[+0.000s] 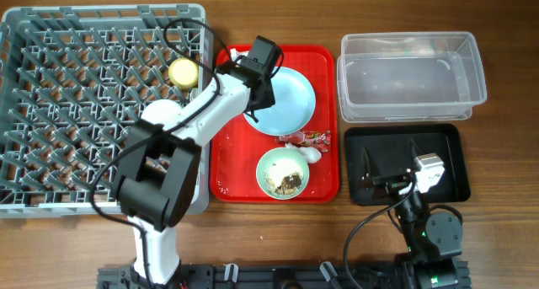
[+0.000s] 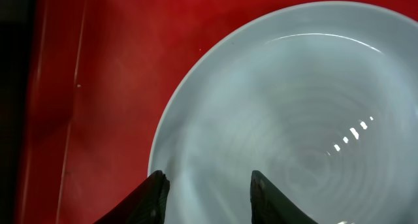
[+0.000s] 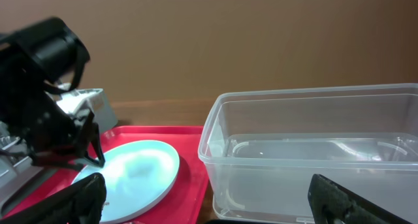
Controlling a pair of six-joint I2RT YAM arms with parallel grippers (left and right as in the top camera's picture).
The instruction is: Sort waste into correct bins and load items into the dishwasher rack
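The light blue plate (image 1: 285,101) lies on the flat red tray (image 1: 324,66). My left gripper (image 1: 256,112) is open at the plate's left rim; the left wrist view shows the plate (image 2: 294,113) filling the frame, with my fingers (image 2: 206,185) just over its edge. The pale green-blue bowl (image 1: 282,173) holds rice scraps with brown bits. The red-and-white wrapper (image 1: 306,139) and white tissue (image 1: 312,154) lie beside it. The yellow cup (image 1: 184,72) sits in the grey rack (image 1: 50,104). My right gripper (image 1: 389,167) is open over the black tray (image 1: 446,146). Fork and spoon are hidden.
The clear tub (image 1: 411,74) stands at the back right, beyond the black tray; it also shows in the right wrist view (image 3: 313,152), with the plate (image 3: 134,175) and left arm to its left. Wooden table surrounds everything.
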